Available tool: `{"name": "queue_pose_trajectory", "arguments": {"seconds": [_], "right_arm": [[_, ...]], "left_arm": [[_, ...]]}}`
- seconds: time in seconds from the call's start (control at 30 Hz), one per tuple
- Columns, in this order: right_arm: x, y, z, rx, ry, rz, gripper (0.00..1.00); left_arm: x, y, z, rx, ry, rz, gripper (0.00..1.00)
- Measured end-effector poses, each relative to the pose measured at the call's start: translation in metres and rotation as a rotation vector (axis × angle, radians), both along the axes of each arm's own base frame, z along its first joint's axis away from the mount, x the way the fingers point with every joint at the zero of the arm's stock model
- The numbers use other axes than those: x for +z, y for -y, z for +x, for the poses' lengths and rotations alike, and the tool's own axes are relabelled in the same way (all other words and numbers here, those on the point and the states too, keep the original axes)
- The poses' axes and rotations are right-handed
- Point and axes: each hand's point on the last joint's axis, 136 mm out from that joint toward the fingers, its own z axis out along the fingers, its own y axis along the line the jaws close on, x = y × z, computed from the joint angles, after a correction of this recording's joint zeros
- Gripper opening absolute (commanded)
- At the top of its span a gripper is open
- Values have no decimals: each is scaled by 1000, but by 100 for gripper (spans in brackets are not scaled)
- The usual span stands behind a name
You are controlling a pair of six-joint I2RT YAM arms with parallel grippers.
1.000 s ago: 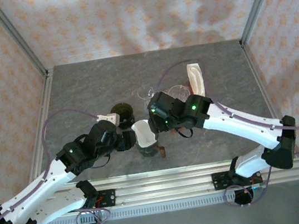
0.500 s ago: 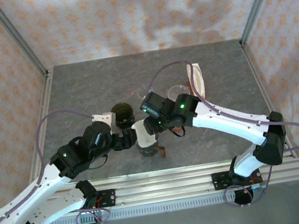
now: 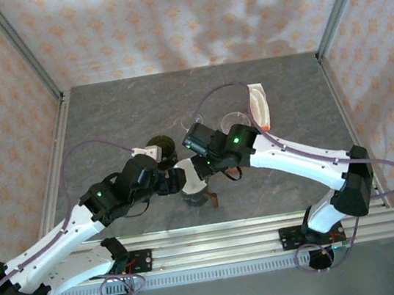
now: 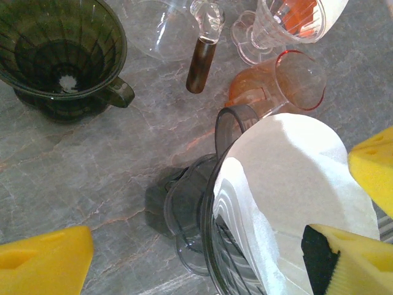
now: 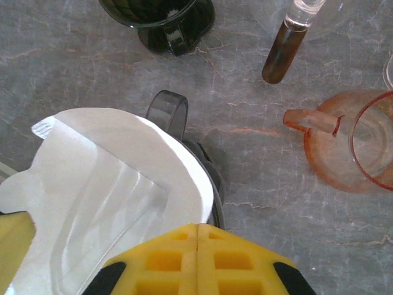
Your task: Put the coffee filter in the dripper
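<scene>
A: R claw (image 5: 196, 246)?
B: Clenched, bottom centre, at the filter (image 5: 104, 178) rim. Prob pressing it down; pinch or not, can't tell.
A: L claw (image 4: 202, 246)?
B: Released, straddling the grey dripper (image 4: 190, 227), prob to steady it. Filter sits inside, mid-frame. Green dripper (image 4: 58, 55) upper left, unused.

Light is bright and even, with soft mottled shadows on the far wall (image 3: 239, 30). Up close the white filter (image 4: 295, 178) nearly blows out, and the near yellow fingers (image 5: 147, 252) look soft.
</scene>
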Motion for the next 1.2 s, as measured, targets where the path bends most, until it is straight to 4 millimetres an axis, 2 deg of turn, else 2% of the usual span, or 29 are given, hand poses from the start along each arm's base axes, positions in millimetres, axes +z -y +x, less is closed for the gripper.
{"name": "queue_pose_trajectory", "arguments": {"seconds": [0.3, 0.6, 0.97, 1.1, 1.13, 1.2], "right_arm": [[-6, -10, -4, 30, 31, -65, 0], [-5, -9, -3, 31, 59, -105, 0], [-5, -7, -2, 25, 69, -116, 0], [-5, -6, -1, 22, 75, -122, 0], [-5, -5, 0, 20, 77, -123, 1], [-5, -5, 1, 15, 83, -126, 17]], "left_arm": [[0, -1, -1, 0, 3, -3, 88], [-4, -4, 0, 15, 2, 13, 78], [-12, -7, -1, 24, -9, 27, 57], [-12, -7, -1, 23, -9, 28, 56], [-12, -7, -1, 23, -9, 28, 56], [-12, -7, -1, 23, -9, 28, 56]]}}
